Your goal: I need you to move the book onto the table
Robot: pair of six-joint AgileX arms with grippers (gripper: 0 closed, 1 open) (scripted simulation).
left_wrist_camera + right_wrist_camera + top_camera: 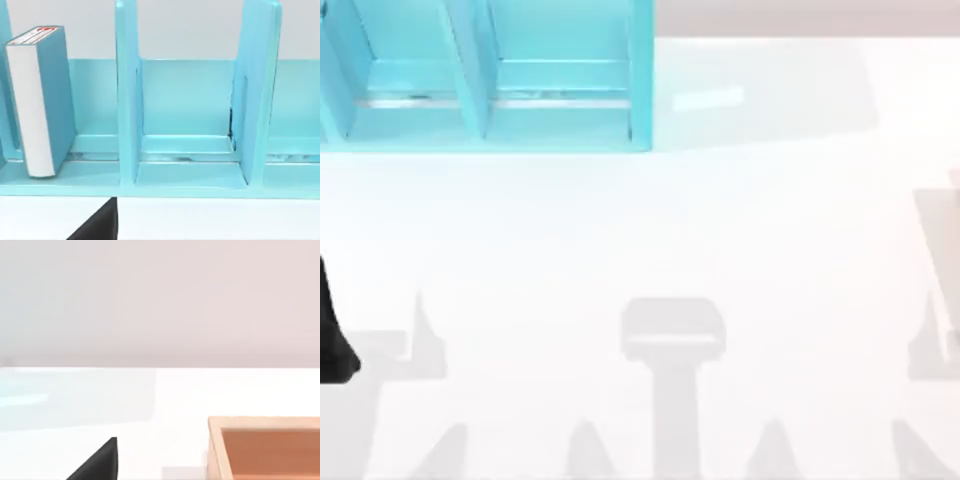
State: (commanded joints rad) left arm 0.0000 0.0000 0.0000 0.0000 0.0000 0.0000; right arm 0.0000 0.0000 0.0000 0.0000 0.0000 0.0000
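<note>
The book [37, 100] stands upright in an end compartment of the teal shelf unit [185, 150], white page edges facing the left wrist camera and a red-and-white label on its top end. It is teal like the shelf. A black part of my left gripper [97, 225] shows low over the table [210, 220], in front of the shelf and apart from the book. In the top view my left arm [335, 335] is a dark shape at the table's left edge. A black part of my right gripper [97, 465] hangs over bare white table [150, 405].
The shelf unit [480, 110] fills the table's far left corner, with upright dividers [127, 95] between its compartments. A shallow wooden box [215, 445] lies on the table close to my right gripper. The white table [640, 230] stretches wide in front of the shelf.
</note>
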